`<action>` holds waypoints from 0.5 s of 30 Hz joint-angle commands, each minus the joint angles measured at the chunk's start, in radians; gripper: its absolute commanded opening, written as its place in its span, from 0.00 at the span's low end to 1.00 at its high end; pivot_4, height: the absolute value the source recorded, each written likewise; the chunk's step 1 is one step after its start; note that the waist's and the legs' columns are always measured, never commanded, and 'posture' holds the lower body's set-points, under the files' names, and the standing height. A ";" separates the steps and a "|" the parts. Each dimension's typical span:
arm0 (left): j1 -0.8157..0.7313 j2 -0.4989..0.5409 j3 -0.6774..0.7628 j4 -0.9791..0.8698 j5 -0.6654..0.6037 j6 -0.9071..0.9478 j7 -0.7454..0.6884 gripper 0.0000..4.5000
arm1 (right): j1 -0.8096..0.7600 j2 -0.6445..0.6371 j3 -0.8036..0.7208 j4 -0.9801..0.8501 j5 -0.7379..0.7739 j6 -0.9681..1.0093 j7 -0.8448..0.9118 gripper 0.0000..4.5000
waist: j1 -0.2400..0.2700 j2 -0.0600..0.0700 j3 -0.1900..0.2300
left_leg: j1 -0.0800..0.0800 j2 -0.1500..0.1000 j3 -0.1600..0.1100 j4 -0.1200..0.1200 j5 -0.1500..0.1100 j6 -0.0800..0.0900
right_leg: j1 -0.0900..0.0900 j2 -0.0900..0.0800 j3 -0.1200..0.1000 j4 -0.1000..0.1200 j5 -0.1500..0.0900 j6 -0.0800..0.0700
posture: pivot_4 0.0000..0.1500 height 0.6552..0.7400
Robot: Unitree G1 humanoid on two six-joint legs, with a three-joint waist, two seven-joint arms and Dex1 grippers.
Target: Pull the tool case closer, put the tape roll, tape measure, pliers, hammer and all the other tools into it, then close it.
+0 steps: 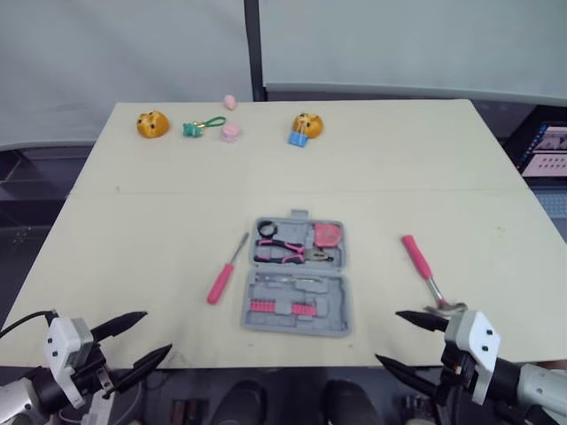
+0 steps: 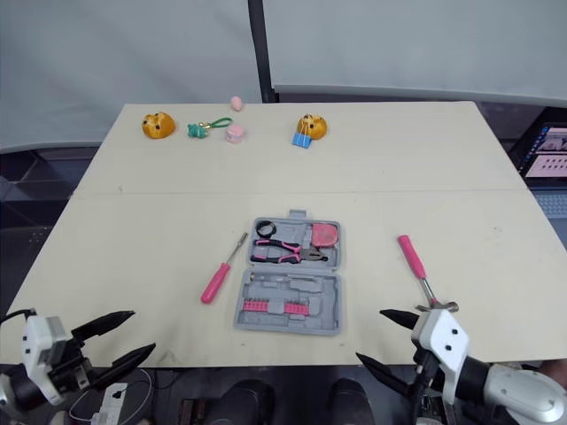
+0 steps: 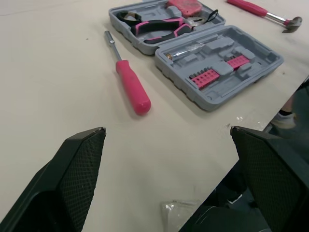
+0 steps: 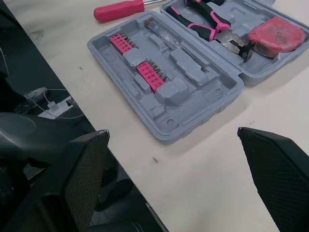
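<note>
So the grey tool case (image 1: 297,276) is lying open flat in the middle of the table (image 1: 399,168), a bit toward the robot's side. The far half holds the pink-and-black pliers (image 1: 282,254), a reddish tape measure (image 1: 328,234) just right of them, and a small black tape roll (image 1: 267,229) in the far left corner. The near half has two rows of pink bits (image 1: 282,307) in their slots.

Outside the case, a pink-handled screwdriver (image 1: 225,271) lies on the table just left of it, not touching. A pink-handled hammer (image 1: 427,273) lies off to the right, with its metal head at the near end, close to the right gripper.

The left gripper (image 1: 158,331) hovers by the near left edge with its fingers spread wide, nothing in them. The right gripper (image 1: 386,336) is spread wide too, and empty.

As for labels, any writing on the case or tools is too small to read. Same for the screen (image 1: 547,149) off the right edge, just pinkish blocks. Two orange plush toys (image 1: 152,124) and a green keychain (image 1: 202,127) sit along the far edge.
</note>
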 commanded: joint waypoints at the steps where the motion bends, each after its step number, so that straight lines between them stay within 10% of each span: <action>1: 0.011 0.002 0.024 0.018 -0.007 -0.033 0.012 0.99 | 0.009 0.002 -0.017 -0.002 0.006 -0.027 0.018 1.00 | -0.001 0.000 0.000 | 0.000 0.000 0.000 0.000 0.000 0.000 | 0.000 0.000 0.000 0.000 0.000 0.000 | 1.00 0.67; 15: -0.123 0.133 -0.116 -0.148 -0.137 0.056 -0.074 0.99 | -0.021 -0.066 -0.143 -0.012 0.099 0.104 0.014 1.00 | -0.001 0.000 0.000 | 0.000 0.000 -0.001 0.000 0.000 0.000 | 0.000 0.000 0.001 0.000 0.001 0.000 | 1.00 0.67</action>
